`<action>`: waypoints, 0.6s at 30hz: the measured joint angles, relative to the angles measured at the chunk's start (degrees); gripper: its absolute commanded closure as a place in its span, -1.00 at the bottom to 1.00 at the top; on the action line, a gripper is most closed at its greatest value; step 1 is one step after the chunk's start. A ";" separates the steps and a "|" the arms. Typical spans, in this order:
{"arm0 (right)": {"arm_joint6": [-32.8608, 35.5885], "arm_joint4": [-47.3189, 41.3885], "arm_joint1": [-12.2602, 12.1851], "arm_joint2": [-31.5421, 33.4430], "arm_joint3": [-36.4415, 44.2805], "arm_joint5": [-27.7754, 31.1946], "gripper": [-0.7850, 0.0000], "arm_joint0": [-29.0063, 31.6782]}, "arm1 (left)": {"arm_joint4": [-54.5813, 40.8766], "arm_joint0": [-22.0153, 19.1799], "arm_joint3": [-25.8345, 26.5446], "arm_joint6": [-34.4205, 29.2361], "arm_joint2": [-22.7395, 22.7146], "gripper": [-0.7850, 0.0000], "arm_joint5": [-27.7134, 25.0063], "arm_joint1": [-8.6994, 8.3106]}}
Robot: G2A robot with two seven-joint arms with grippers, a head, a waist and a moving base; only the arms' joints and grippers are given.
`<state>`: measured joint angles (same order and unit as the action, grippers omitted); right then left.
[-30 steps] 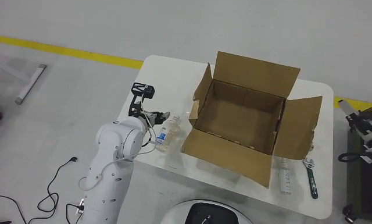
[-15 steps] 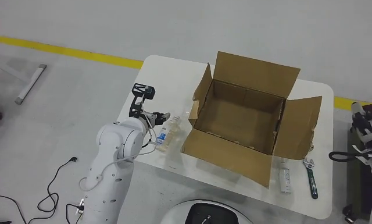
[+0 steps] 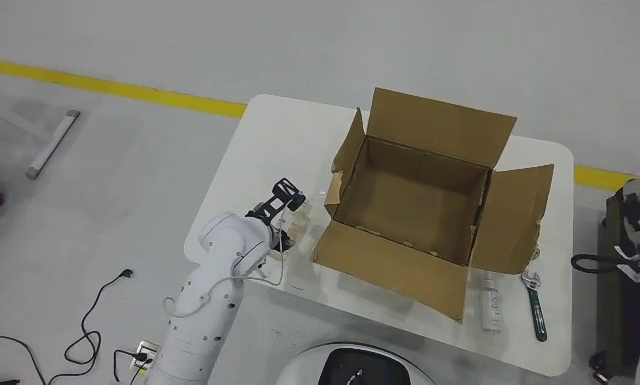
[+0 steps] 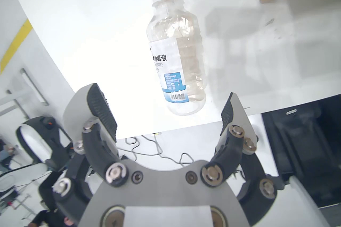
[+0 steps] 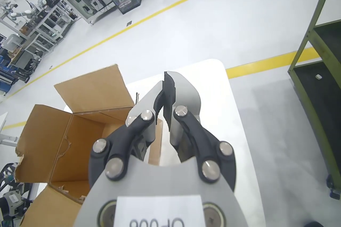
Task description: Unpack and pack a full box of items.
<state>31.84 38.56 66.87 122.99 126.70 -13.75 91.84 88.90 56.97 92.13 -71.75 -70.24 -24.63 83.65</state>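
While spread wide, the left end effector (image 4: pixel 162 95) hangs near a bottle (image 4: pixel 177 52).

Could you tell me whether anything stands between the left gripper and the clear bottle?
Nothing visible does. The left gripper has open jaws, and the clear bottle lies on the white table just ahead of them. The cardboard box stands off to one side.

Yellow floor line (image 3: pixel 120 89); grey bar (image 3: pixel 54 143) on floor; green shelf frame (image 5: pixel 322 95)
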 measured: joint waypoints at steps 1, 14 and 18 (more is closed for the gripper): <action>0.23 0.18 -0.01 -0.34 0.05 -0.16 1.00 0.05 | -0.19 0.02 0.04 0.03 -0.03 -1.00 0.15 0.01; 1.13 1.43 -0.18 -2.31 -0.37 -1.24 1.00 -0.45 | -1.81 0.13 -3.18 3.39 0.46 -1.00 1.02 0.03; 1.49 1.84 -0.25 -2.59 -0.55 -1.24 1.00 -0.54 | -2.37 -2.60 -8.33 3.97 2.00 -1.00 1.46 0.30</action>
<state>33.33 40.40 66.62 120.41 126.16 -14.99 91.30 86.54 54.37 83.80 -67.78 -68.24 -23.18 83.95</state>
